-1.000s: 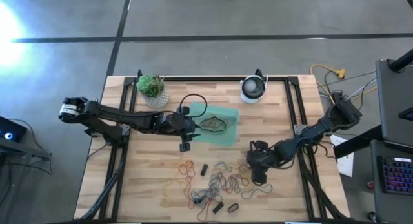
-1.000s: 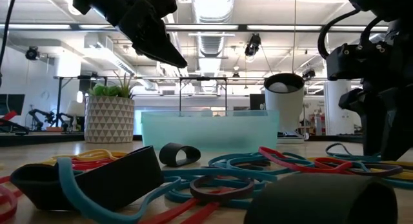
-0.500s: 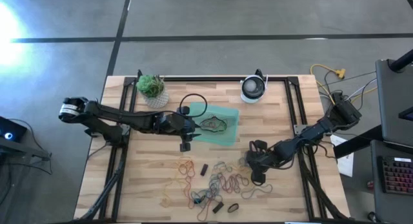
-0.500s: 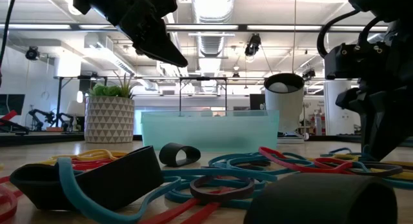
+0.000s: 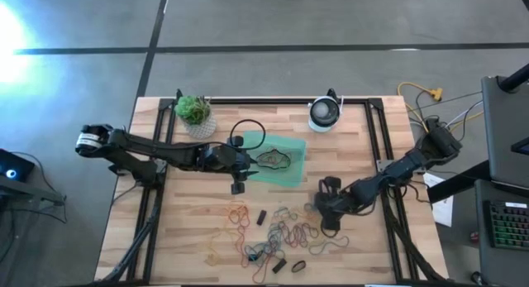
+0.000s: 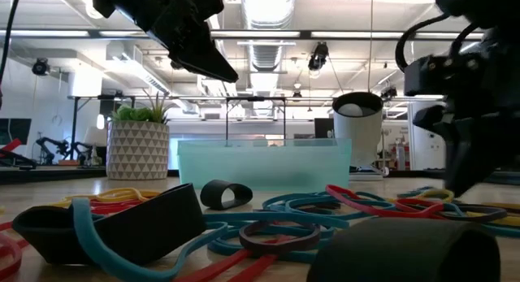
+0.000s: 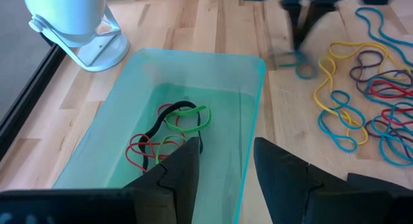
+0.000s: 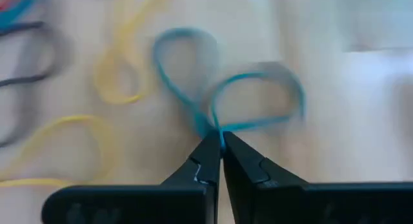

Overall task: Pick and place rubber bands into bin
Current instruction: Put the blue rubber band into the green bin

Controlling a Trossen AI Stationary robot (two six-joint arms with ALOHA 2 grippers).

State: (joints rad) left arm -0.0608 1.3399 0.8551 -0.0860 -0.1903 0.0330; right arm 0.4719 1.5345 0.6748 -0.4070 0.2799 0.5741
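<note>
Right wrist view: the right gripper [image 8: 221, 143] is pinched closed on a thin teal rubber band [image 8: 226, 101], folding it into two loops — a grip likely meant for lifting. Beyond the scattered rubber bands [image 5: 277, 237], the left gripper [image 7: 222, 161] hovers parted and empty over the translucent green plastic bin [image 7: 255, 95] — several bands already inside

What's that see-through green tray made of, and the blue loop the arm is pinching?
The shallow translucent green tray looks like smooth moulded plastic: the wood shows through its glossy walls. The thin blue loop looks like matte rubber, since it folds limply into a figure-eight where the right end effector pinches it.
</note>
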